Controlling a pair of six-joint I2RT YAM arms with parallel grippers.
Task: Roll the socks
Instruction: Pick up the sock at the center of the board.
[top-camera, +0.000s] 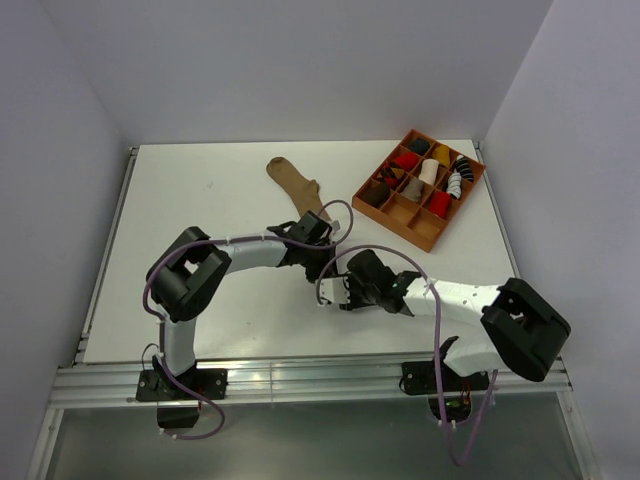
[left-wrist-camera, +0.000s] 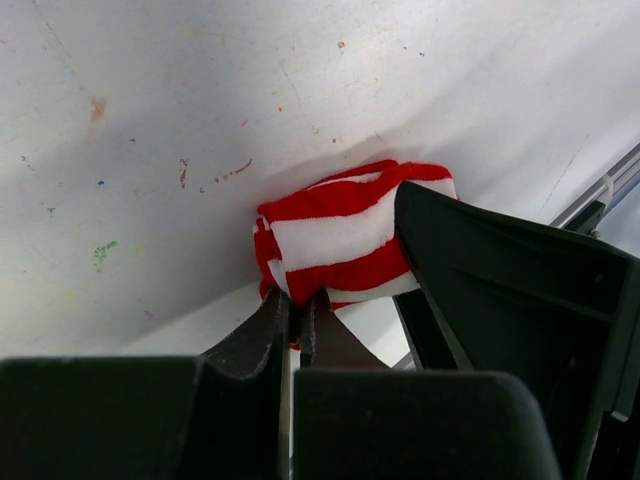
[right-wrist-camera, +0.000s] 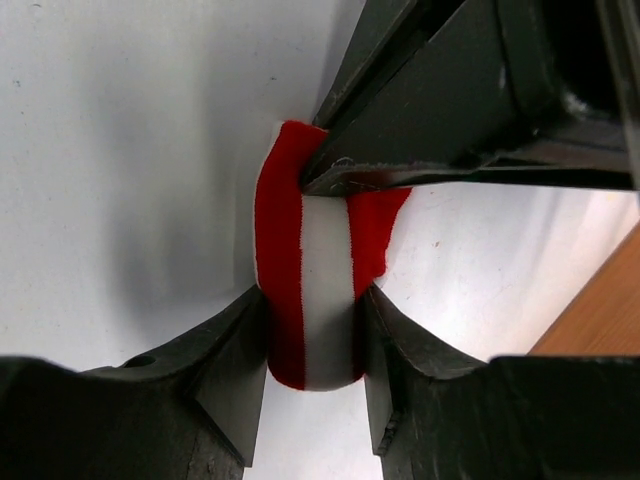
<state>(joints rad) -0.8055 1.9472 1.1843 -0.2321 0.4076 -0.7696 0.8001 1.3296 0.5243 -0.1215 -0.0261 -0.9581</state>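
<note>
**Striped roll shared by both claws: risk of it springing open**

The striped sock (left-wrist-camera: 335, 240) is sitting bunched into a short fat roll on the surface (top-camera: 200, 200), mid-table just ahead of the arm bases. In the top view both wrists are covering it.

The right claw (right-wrist-camera: 310, 340) is squeezing the roll across its width, one finger pressing each side. The left claw (left-wrist-camera: 295, 325) is pressed together and pinching a thin bit of red fabric at the roll's edge.

The tan sock (top-camera: 300, 185) is lying flat and unrolled farther back, its near end right beside the left claw and near the tray (top-camera: 392, 222) of finished rolls.

Risks I'm flagging:
- The left claw is holding only a sliver. If I'm pulling the cuff over with it, that sliver could slip out and the roll would unwind.
- The right claw is gripping soft fabric, so a hard squeeze could pop the roll out forward.
- The two claws are working almost touching. Any sideways move risks fingers colliding or snagging the cables crossing above.
- I can't tell whether the loose end is tucked, so letting go now may undo it.
</note>
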